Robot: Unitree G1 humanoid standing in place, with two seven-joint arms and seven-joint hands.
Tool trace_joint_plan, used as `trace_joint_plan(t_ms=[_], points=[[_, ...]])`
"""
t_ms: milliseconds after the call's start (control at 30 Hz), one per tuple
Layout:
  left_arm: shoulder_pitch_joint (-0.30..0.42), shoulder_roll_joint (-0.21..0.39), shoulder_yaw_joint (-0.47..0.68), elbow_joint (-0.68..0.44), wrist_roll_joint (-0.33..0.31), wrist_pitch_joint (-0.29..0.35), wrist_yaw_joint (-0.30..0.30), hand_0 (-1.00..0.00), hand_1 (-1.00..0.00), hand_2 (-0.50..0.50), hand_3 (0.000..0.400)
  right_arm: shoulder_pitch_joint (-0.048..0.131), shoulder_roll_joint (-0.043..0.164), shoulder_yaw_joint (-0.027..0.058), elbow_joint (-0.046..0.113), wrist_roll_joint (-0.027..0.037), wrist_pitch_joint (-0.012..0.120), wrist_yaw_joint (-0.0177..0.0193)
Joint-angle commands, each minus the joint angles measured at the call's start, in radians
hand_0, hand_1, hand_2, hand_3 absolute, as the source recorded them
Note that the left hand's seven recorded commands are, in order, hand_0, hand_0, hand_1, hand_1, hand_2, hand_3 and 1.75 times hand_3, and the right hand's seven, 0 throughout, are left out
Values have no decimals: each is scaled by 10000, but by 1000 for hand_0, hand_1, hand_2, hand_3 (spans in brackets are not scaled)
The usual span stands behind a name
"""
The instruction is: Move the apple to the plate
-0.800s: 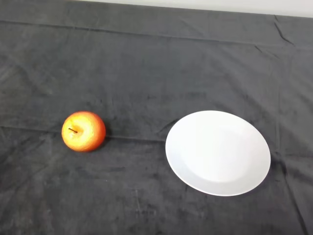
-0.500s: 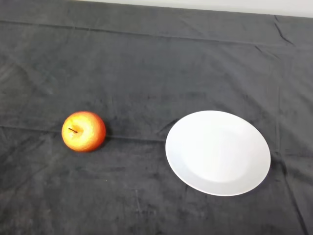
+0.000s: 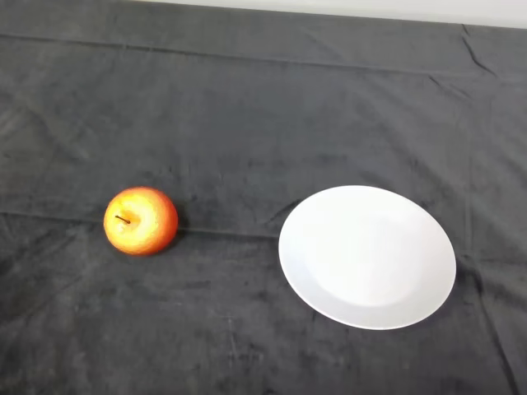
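Presently, the head view shows the counter (image 3: 247,99) covered by a dark grey cloth (image 3: 247,329) that carries shallow creases and fold lines. A pale strip of background runs along the 12 o'clock edge.

Apple (image 3: 140,220): red and yellow-orange, resting directly on the cloth at about 9 o'clock from the centre of the view. Its stem end faces up, tipped slightly toward the 9 o'clock side, with a short dark stem visible in the hollow. It casts a small shadow on its 3 o'clock side.

Plate (image 3: 367,257): white, round, shallow, lying flat on the cloth at about 4 o'clock from the centre of the view. Its surface carries nothing.

Relation: the apple lies at 9 o'clock from the plate, well apart from it, with bare cloth between them. A long crease in the cloth runs from the apple toward the plate rim.

Hand: no part of the robot appears in this view, so its state cannot be told.
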Motion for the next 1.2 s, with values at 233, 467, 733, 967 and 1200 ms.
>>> trace_joint_plan(t_ms=[233, 467, 733, 967, 1200], points=[[-570, -224, -748, -600, 657, -232, -130, 0, 0, 0, 0, 1038, 97, 390, 552, -263, 240, 47], [-703, -290, -1180, -687, 1071, -338, -152, 0, 0, 0, 0, 1045, 97, 387, 535, -261, 249, 49], [-907, -612, -1723, -823, 1573, -689, -18, 0, 0, 0, 0, 1053, 98, 384, 519, -258, 259, 52], [-1092, -991, -2231, -873, 1989, -969, 79, 0, 0, 0, 0, 1059, 98, 382, 506, -257, 266, 55], [-1201, -1315, -2713, -852, 2315, -1201, 56, 0, 0, 0, 0, 1063, 98, 380, 497, -256, 272, 57]])
